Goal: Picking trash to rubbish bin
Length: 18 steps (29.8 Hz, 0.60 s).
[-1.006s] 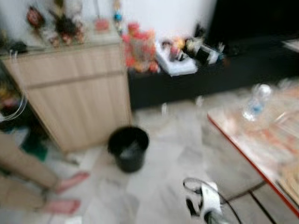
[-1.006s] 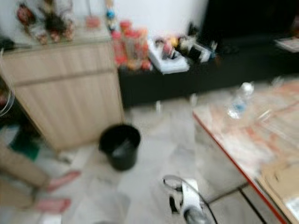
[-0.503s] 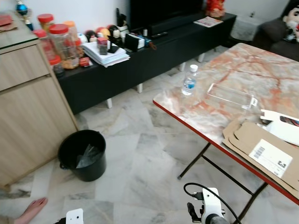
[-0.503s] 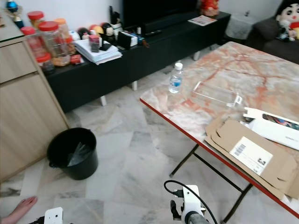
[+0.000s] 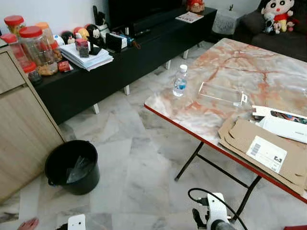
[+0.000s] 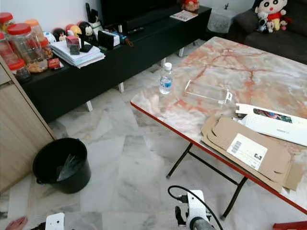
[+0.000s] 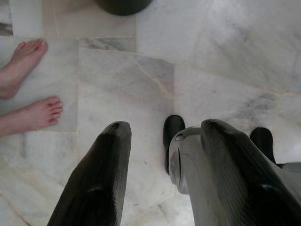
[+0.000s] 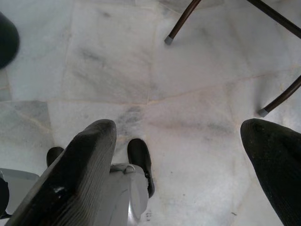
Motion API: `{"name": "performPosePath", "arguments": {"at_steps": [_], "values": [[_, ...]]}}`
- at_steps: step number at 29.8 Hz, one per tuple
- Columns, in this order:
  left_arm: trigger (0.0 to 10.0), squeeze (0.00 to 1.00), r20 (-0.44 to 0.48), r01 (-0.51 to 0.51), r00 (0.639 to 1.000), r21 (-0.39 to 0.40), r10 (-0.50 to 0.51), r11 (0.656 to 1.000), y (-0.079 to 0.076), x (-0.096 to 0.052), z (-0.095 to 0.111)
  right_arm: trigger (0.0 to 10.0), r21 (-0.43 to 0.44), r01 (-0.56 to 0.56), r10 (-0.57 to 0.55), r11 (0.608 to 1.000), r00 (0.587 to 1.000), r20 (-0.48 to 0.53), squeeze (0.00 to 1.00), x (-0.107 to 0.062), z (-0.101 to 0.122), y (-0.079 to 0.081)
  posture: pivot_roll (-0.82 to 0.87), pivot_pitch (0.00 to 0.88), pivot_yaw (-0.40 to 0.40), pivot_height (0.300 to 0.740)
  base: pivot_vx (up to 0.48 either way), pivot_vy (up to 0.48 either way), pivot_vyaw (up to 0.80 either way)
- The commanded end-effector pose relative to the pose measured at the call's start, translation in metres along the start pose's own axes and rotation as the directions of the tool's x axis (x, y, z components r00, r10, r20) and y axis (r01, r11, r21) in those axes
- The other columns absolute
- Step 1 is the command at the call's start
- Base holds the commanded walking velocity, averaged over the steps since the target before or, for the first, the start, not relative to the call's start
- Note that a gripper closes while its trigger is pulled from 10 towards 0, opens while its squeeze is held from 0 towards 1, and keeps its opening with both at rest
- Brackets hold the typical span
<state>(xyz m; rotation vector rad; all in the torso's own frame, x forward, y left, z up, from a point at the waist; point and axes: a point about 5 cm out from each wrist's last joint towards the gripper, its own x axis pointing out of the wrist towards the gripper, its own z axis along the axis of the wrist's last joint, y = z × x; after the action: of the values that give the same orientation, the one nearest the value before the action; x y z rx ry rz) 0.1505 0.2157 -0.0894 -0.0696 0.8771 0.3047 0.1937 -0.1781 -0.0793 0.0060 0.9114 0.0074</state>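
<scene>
Both arms hang low at the robot's sides, which is why each wrist camera looks straight down at the marble floor (image 8: 197, 94). The left claw (image 7: 162, 155) has its fingers parted with nothing between them; the right claw (image 8: 188, 155) is spread wider, also empty. Neither has taken hold of any trash yet, so the job seems to be at its searching stage.

The likeliest trash, a plastic bottle (image 5: 180, 81), stands upright near the edge of the table (image 5: 225, 72), ahead of and well above the right claw. Further along lie a clear plastic tray (image 5: 221, 93) and flattened cardboard (image 5: 266, 151), the latter just inside the red rim.

The black rubbish bin (image 5: 72, 165) sits on the floor ahead of the left claw, beside a wooden cabinet (image 5: 21, 129), open-topped to receive drops. A person's bare feet (image 7: 28, 89) stand near the left claw.
</scene>
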Motion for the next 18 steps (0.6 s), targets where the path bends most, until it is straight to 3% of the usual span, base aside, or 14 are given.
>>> {"name": "performPosePath", "arguments": {"at_steps": [1, 8, 10, 12, 18], "values": [[10.0, 0.0, -0.024, -0.01, 1.0, 0.013, 0.01, 1.0, 0.0032, -0.0014, -0.0057, 10.0, 0.001, 0.005, -0.005, 1.0, 1.0, -0.009, 0.0, 0.0, -0.0007, -0.0007, 0.02, 0.069, -0.036, 0.74, 0.0, 0.0, -0.78], [10.0, 0.0, -0.042, -0.012, 0.999, 0.057, 0.015, 0.998, 0.0061, -0.001, -0.0062, 10.0, 0.004, 0.007, -0.007, 1.0, 1.0, -0.013, 0.0, -0.0001, -0.0019, 0.0006, 0.02, 0.069, -0.026, 0.74, 0.0, 0.0, -0.78], [10.0, 0.0, -0.055, -0.008, 0.998, 0.088, 0.013, 0.996, 0.0064, -0.0011, -0.0077, 10.0, 0.007, 0.009, -0.009, 1.0, 1.0, -0.015, 0.0, -0.0001, -0.0025, 0.0011, 0.02, 0.068, -0.022, 0.74, 0.0, -0.441, -0.78], [10.0, 0.0, -0.058, -0.013, 0.998, 0.074, 0.018, 0.997, 0.0068, -0.0013, -0.0083, 10.0, 0.008, 0.009, -0.009, 1.0, 1.0, -0.016, 0.0, -0.0001, -0.0027, 0.0015, 0.02, 0.067, -0.02, 0.74, 0.0, -0.422, -0.78], [10.0, 0.0, -0.054, -0.016, 0.998, 0.073, 0.02, 0.997, 0.008, -0.0011, -0.0073, 10.0, 0.01, 0.009, -0.009, 1.0, 1.0, -0.018, 0.0, -0.0001, -0.0034, 0.0023, 0.03, 0.066, -0.017, 0.74, 0.0, 0.0, -0.78]]}}
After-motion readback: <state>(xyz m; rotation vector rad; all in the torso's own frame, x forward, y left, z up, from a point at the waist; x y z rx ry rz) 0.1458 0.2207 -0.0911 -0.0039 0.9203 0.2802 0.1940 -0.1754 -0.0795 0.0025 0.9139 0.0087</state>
